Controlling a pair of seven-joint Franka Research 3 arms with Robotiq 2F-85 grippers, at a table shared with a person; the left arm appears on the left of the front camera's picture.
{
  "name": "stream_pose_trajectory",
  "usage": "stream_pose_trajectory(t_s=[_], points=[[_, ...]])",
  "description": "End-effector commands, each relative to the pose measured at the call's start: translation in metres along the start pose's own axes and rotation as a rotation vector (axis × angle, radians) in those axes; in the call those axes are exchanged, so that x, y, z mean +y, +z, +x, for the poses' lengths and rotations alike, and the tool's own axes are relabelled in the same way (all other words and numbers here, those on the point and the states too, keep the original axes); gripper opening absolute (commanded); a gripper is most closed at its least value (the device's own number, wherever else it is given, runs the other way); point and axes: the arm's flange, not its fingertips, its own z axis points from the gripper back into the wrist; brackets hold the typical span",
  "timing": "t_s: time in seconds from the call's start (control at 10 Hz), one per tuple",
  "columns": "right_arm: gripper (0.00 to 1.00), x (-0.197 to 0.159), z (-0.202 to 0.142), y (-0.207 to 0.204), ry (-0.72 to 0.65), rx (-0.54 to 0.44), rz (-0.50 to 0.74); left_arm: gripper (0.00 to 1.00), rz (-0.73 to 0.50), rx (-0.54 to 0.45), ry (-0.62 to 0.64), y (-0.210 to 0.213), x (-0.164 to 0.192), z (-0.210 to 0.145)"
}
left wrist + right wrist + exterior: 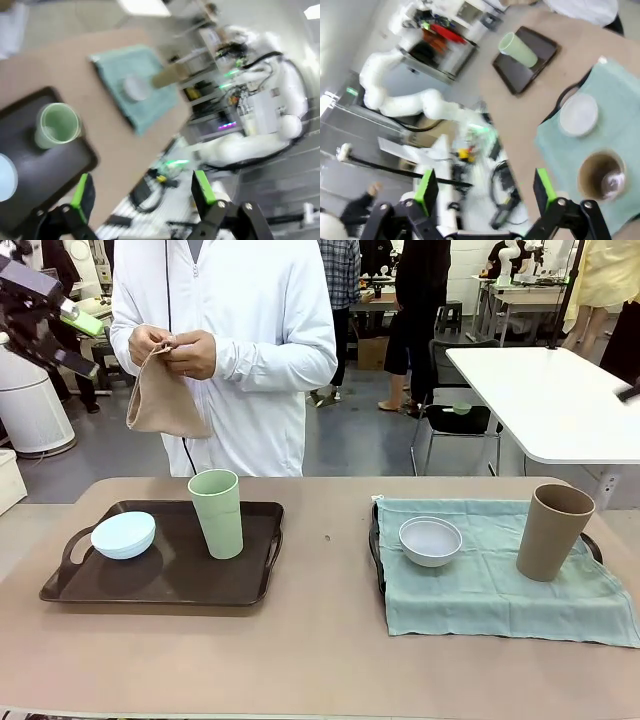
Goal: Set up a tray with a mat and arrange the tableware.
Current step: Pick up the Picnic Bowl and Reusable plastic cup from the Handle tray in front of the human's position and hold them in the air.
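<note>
Hanging fr. 2 hands (192,353): beige mat (163,398)

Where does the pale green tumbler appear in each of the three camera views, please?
Front view: the pale green tumbler stands left of centre, on the dark tray.
Left wrist view: the tumbler is at middle left, seen from above.
Right wrist view: the tumbler is near the top, right of centre.
Shared landmark: the dark tray under it.

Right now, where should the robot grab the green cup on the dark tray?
Probably pinch the rim wall of the green cup, coming straight down: it stands upright, mouth open and empty, and the blue bowl sits clear to its left.
</note>
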Motion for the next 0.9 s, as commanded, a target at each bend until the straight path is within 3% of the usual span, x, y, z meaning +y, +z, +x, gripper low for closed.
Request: stream_pose_trajectory(t_s=[0.0,0.1,0.2,0.3,0.4,0.5,0.6,0.8], points=[[1.00,0.000,0.077,-0.060,0.213,0.087,-0.445,1.00,0.332,0.127,-0.060,0.015,-0.008,0.020],[1.00,-0.010,0.105,-0.098,0.313,0.075,-0.599,1.00,0.449,0.185,-0.065,0.024,-0.012,0.027],[1.00,-0.020,0.121,-0.144,0.420,0.086,-0.649,1.00,0.555,0.250,-0.072,0.032,-0.018,0.030],[1.00,-0.025,0.127,-0.192,0.539,0.120,-0.606,1.00,0.625,0.343,-0.080,0.039,-0.023,0.031],[1.00,-0.027,0.122,-0.238,0.641,0.173,-0.450,1.00,0.750,0.432,-0.088,0.049,-0.028,0.036],[1.00,-0.029,0.101,-0.239,0.596,0.218,-0.248,1.00,0.704,0.406,-0.082,0.053,-0.036,0.039],[1.00,-0.006,0.144,-0.208,0.564,0.180,-0.496,1.00,0.678,0.321,-0.109,0.047,-0.020,0.028],[1.00,-0.006,0.144,-0.208,0.564,0.180,-0.496,1.00,0.678,0.321,-0.109,0.047,-0.020,0.028]])
